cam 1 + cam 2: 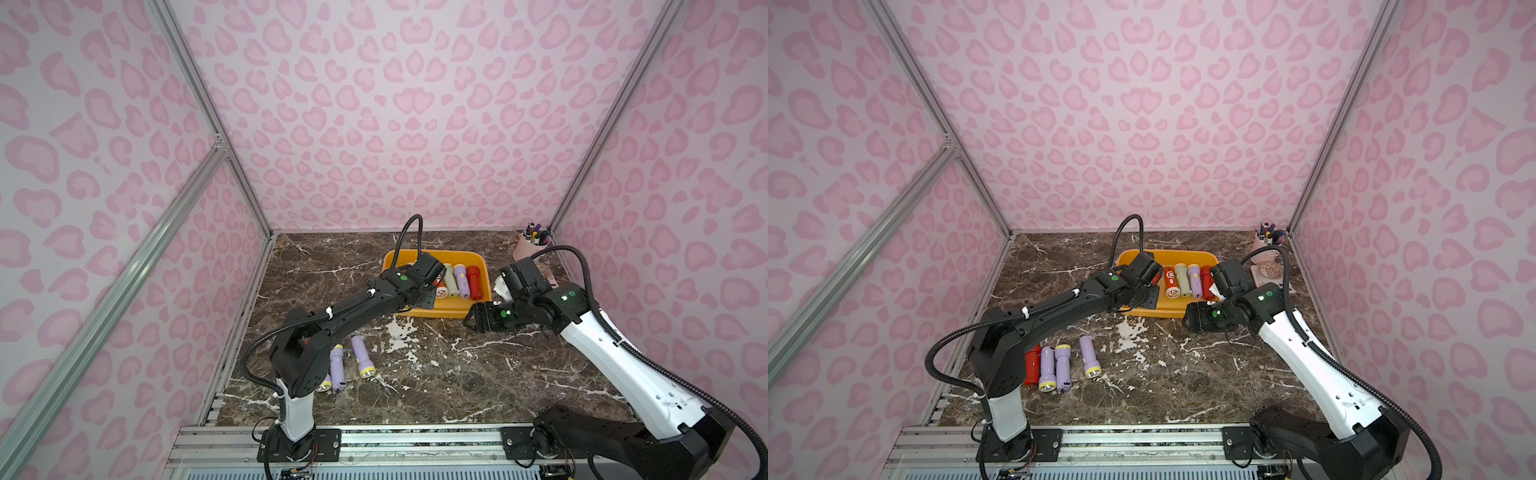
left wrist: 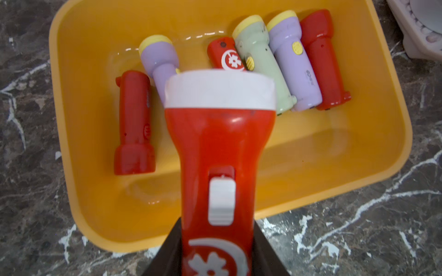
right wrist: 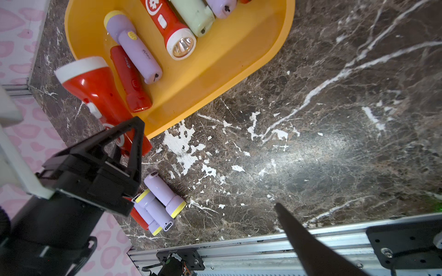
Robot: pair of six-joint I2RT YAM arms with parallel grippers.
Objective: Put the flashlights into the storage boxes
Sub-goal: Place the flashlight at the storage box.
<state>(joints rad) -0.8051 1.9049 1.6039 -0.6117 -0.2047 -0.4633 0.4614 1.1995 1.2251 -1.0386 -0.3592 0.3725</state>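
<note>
Red flashlight with white head (image 2: 217, 148) fills the left wrist view. The left fingers (image 2: 167, 255) clamp its tail end, head pointing out over the yellow tray (image 2: 71, 119). Probably light, hard, glossy plastic: slick, round, rolls. A tail grip may let it pivot; the narrow barrel behind the flare looks the better hold. Six flashlights (image 2: 296, 64) lie in the tray, near strip bare — room to drop. Four loose flashlights (image 1: 1062, 365) sit on the counter (image 1: 1183, 374) by the left arm's base. Right fingers (image 3: 299, 239) hang just beside the tray's near corner, nothing seen in them — can't tell their width. Pen cup (image 1: 525, 245) is well clear.
</note>
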